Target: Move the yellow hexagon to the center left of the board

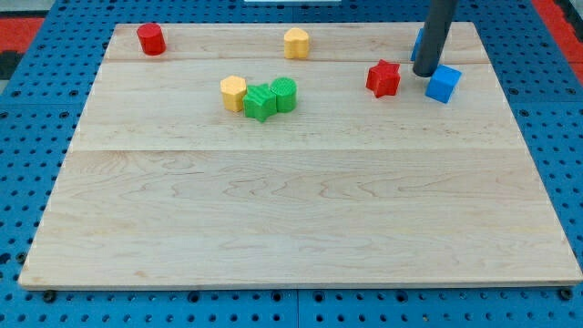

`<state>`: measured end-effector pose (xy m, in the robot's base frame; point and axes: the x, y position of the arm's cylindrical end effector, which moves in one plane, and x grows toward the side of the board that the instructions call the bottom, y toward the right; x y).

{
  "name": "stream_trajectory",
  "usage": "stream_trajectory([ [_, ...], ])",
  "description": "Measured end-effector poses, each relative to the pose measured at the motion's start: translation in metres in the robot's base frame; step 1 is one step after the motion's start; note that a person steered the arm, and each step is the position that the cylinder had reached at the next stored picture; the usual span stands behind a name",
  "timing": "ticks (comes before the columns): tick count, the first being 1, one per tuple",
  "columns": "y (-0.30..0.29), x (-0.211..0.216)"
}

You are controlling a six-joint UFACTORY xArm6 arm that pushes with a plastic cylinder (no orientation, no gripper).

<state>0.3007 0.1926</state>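
The yellow hexagon (233,93) lies on the wooden board (301,219), left of centre in the upper part, touching a green star (260,102). A green cylinder-like block (285,94) sits right against the star. My tip (424,72) is far to the right, near the view's top right, between a red star (383,78) on its left and a blue cube (443,83) on its right. A second blue block (417,43) is partly hidden behind the rod.
A red cylinder (150,38) stands at the top left corner of the board. A second yellow block (296,42) sits at the top centre. A blue pegboard (27,137) surrounds the board.
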Motion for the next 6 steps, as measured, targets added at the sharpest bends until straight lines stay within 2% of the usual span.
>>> stream_trajectory([
  [1, 0.02, -0.019],
  [2, 0.058, -0.017],
  [3, 0.044, 0.015],
  [4, -0.011, 0.045],
  [5, -0.066, 0.056],
  [6, -0.101, 0.019],
])
